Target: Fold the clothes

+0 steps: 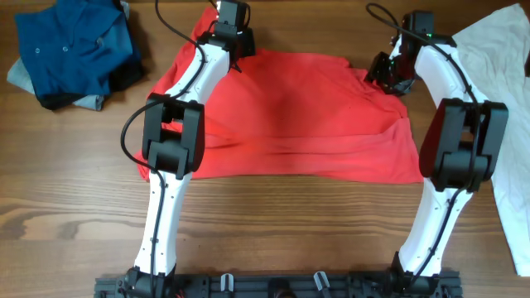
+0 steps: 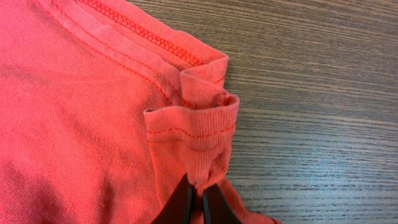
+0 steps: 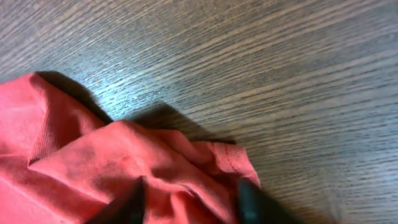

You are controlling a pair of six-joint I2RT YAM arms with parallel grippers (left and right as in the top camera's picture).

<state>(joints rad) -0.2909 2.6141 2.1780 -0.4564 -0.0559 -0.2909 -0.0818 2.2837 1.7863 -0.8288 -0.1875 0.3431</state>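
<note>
The red T-shirt (image 1: 290, 116) lies spread across the middle of the table, folded into a rough rectangle. My left gripper (image 1: 234, 43) is at its far left corner, shut on a bunched hem of the shirt (image 2: 193, 134), with the finger tips (image 2: 196, 194) pinching the fabric. My right gripper (image 1: 389, 74) is at the shirt's far right corner. Its fingers (image 3: 189, 193) are open and straddle the crumpled red cloth (image 3: 124, 162), which lies on the table. No lettering or neck label shows.
Dark blue buttoned garments (image 1: 70, 50) are piled at the far left. A large white garment (image 1: 505, 91) lies along the right edge. Bare wooden tabletop (image 1: 290, 223) lies in front of the shirt, between the two arm bases.
</note>
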